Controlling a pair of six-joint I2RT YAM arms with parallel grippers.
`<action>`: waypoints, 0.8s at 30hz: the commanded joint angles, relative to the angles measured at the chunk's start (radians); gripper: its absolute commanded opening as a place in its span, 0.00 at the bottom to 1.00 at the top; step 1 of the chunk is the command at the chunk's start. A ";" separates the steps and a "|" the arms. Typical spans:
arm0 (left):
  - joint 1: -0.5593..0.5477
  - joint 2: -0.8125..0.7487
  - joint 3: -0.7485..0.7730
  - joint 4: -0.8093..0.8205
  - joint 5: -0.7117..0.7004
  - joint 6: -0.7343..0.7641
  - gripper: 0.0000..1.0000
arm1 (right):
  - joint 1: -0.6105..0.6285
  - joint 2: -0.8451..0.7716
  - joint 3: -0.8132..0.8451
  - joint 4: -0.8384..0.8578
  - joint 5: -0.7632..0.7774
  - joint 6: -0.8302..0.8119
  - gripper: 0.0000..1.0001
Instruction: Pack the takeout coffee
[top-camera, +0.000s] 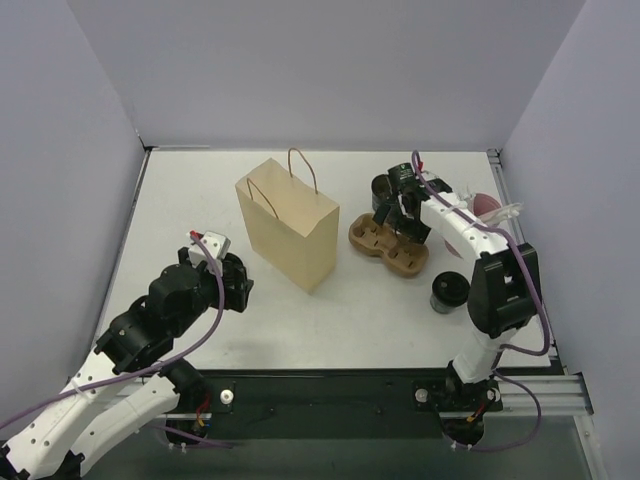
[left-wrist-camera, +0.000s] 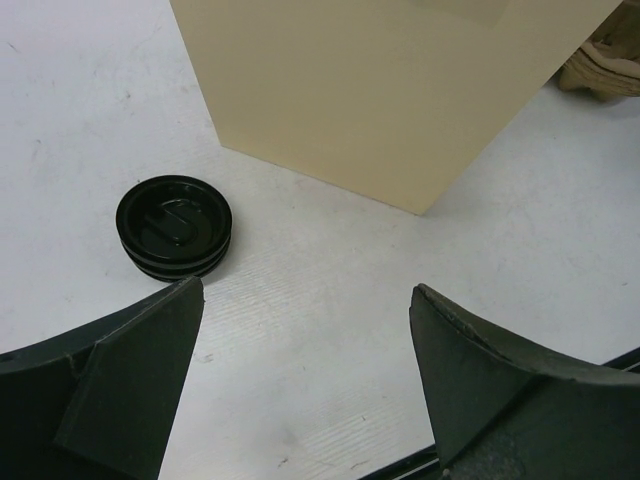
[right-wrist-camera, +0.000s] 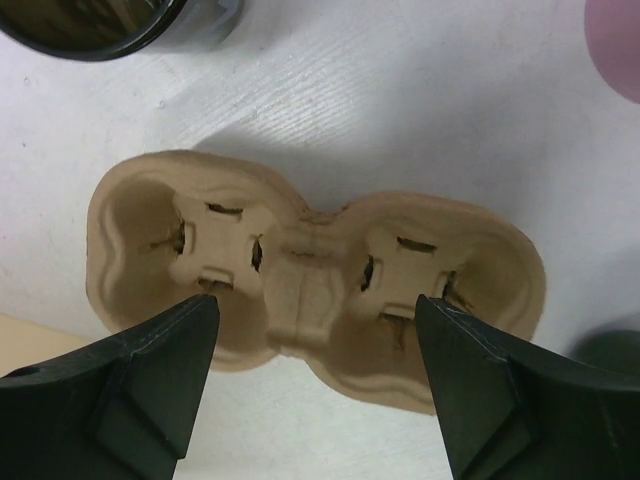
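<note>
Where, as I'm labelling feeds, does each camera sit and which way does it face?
Top external: above and behind, looking down; left arm, right arm show.
Left wrist: on left arm, facing lid and paper bag; left fingers.
Right wrist: on right arm, looking down on cup carrier; right fingers.
Top, left wrist share paper bag.

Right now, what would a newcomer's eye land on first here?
The tan paper bag standing upright mid-table, handles up, dominates. Just right of it lies an empty two-cup pulp carrier, with the right gripper open above it. The left gripper is open too, near a black lid lying on the table beside the bag.
</note>
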 joint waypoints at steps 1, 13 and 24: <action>0.006 -0.039 -0.049 0.132 -0.052 0.024 0.94 | 0.006 0.075 0.061 0.021 0.034 0.090 0.80; 0.007 -0.002 -0.049 0.113 -0.035 0.051 0.93 | 0.007 0.129 0.015 0.033 0.040 0.179 0.71; 0.007 -0.001 -0.050 0.109 -0.038 0.053 0.93 | 0.015 0.114 0.003 0.038 0.032 0.179 0.59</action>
